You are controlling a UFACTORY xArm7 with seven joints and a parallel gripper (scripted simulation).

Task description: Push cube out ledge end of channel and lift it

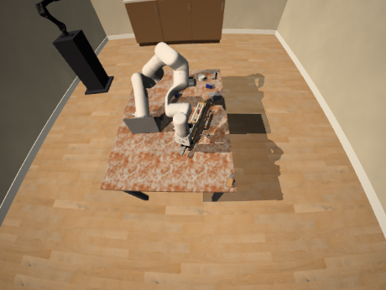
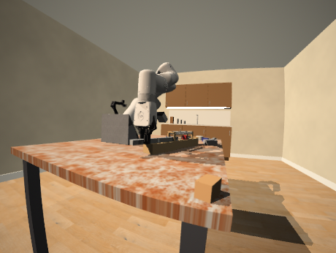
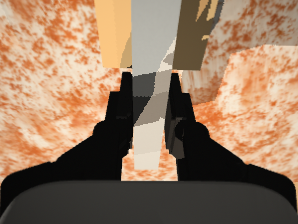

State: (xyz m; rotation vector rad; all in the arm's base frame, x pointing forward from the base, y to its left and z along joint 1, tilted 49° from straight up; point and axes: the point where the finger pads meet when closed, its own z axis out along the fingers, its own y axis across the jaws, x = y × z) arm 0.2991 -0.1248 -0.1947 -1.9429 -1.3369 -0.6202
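At the centre of the top view, the white arm (image 1: 176, 84) points its pincer (image 1: 184, 144) down at the near end of the long wooden channel (image 1: 197, 115) on the mottled orange desk (image 1: 155, 168). The pincer (image 3: 148, 107) pinches a pale grey stick (image 3: 150, 75), which runs toward the top of the wrist view to the channel's end (image 3: 116, 35). The cube cannot be made out. A tan block (image 2: 207, 188) sits at the desk's corner, lower right in the exterior view.
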